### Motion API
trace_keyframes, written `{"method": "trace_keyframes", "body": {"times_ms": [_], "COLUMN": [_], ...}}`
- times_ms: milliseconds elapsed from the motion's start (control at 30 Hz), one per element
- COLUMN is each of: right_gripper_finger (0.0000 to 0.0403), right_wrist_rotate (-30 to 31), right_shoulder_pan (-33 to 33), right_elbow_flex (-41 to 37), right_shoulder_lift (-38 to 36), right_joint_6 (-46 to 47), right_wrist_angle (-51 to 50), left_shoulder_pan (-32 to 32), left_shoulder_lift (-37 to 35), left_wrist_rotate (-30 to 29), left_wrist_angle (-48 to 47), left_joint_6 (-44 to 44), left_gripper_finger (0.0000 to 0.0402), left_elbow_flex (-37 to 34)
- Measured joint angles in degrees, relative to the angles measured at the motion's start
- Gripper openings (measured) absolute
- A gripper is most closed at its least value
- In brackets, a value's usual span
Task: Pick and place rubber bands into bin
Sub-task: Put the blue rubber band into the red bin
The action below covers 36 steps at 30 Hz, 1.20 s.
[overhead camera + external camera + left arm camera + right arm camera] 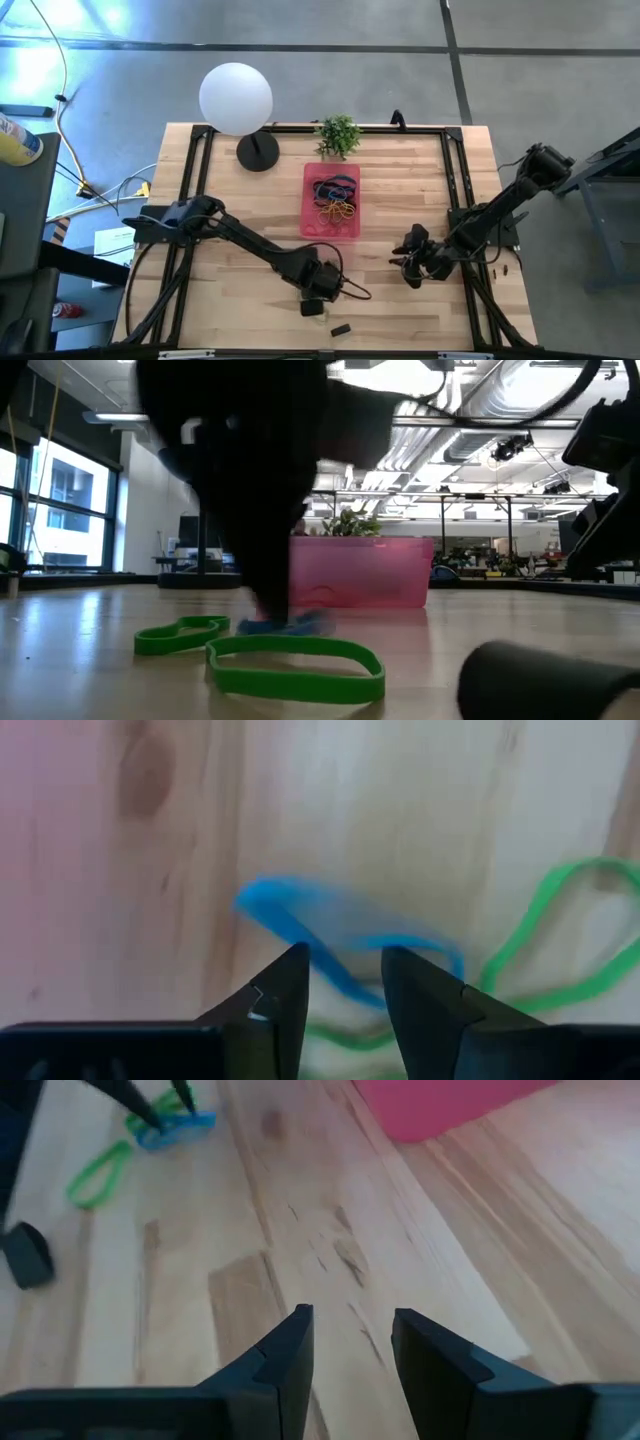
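Observation:
My left gripper (345,980) is open and low over the table's near middle (320,285). Its fingers stand on either side of a strand of a blue rubber band (340,935) that lies on the wood (290,626); whether they touch it I cannot tell. Two green bands (182,635) (295,665) lie flat beside it (560,940). The pink bin (308,200) sits at the table's middle with several coloured bands (335,200) inside. My right gripper (350,1330) is open and hovers near the right side (410,262).
A small black block (340,328) lies near the table's near edge, close to the loose bands (28,1252). A potted plant (338,135) and a white globe lamp (236,97) stand at the far edge. Bare wood shows between the bin and my right gripper.

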Motion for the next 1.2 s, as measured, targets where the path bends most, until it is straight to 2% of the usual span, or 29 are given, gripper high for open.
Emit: {"method": "trace_keyframes", "body": {"times_ms": [67, 567, 967, 1200], "right_gripper_finger": [0.0129, 0.0129, 0.0129, 0.0129], "right_wrist_rotate": [-0.1, -0.6, -0.5, -0.7], "right_shoulder_pan": [0.0, 0.0, 0.0, 0.0], "right_elbow_flex": [-0.1, 0.0, 0.0, 0.0], "right_shoulder_lift": [0.3, 2.1, 2.1, 2.1], "right_joint_6": [0.0, 0.0, -0.1, -0.1], "right_wrist_angle": [-0.2, 0.9, 0.9, 0.9], "left_shoulder_pan": [0.0, 0.0, 0.0, 0.0], "left_shoulder_lift": [0.6, 0.8, 1.0, 1.0], "left_wrist_rotate": [0.0, -0.5, -0.2, 0.6], "left_wrist_angle": [2.0, 0.9, 5.4, 5.4], "left_joint_6": [-0.1, 0.6, 8.9, 10.2], "left_gripper_finger": [0.0115, 0.0090, 0.0097, 0.0097], "left_elbow_flex": [0.3, 0.2, 1.8, 1.8]}}
